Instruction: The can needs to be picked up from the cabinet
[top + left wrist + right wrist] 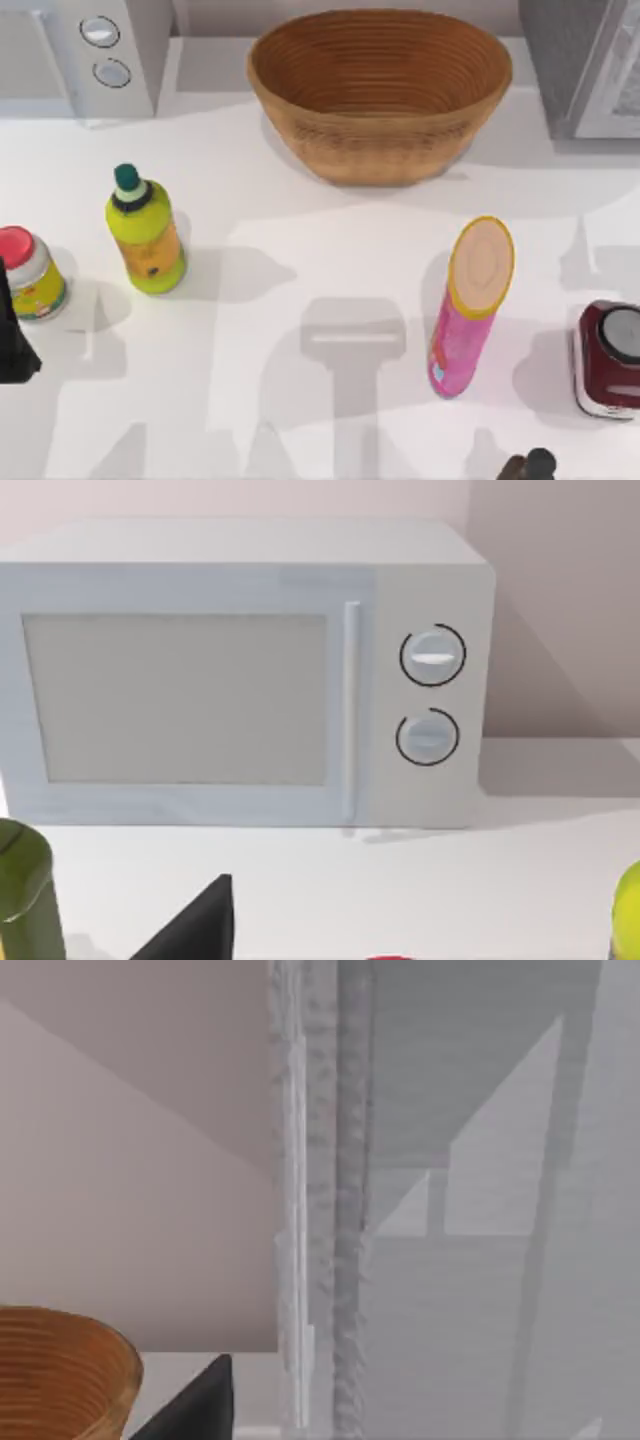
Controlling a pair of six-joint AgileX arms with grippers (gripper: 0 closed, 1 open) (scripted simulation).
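Note:
A tall pink can (468,310) with a yellow rim stands on the white table, right of the middle and in front of the basket. The grey cabinet (585,65) stands at the back right corner, and its pale front (470,1210) faces the right wrist camera. No can is seen inside it. My left gripper (12,345) sits at the table's left edge beside a red-lidded jar (30,272). My right gripper (528,466) is out of the top view. One dark fingertip (195,1400) shows in the right wrist view.
A woven basket (380,90) stands at the back centre and a white microwave (240,670) at the back left. A green bottle (145,232) with a teal cap stands at the left. A dark red container (608,360) sits at the right edge.

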